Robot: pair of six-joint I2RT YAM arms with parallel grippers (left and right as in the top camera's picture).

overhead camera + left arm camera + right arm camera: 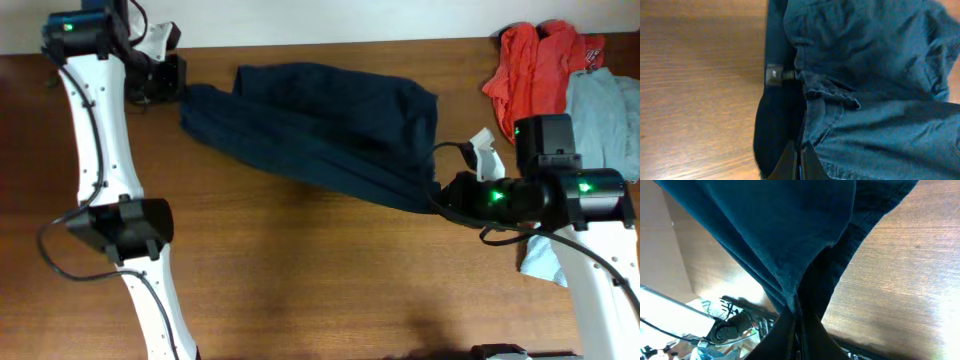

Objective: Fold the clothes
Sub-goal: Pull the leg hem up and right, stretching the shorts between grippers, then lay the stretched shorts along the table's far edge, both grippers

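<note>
The clothes, a pair of dark navy shorts (320, 125), lie stretched across the back middle of the table. My left gripper (183, 95) pinches their far left corner, jaws shut on the cloth. In the left wrist view the fabric (865, 75) bunches in folds just past my left gripper (799, 150). My right gripper (438, 195) is shut on the shorts' right lower corner. In the right wrist view the cloth (790, 235) hangs lifted from my right gripper (799, 317), fanning upward above the table.
A red garment (535, 60) and a pale blue-grey shirt (605, 110) are piled at the back right corner. Another pale cloth (540, 258) lies under my right arm. Bare wooden table (330, 280) spreads in front of the shorts.
</note>
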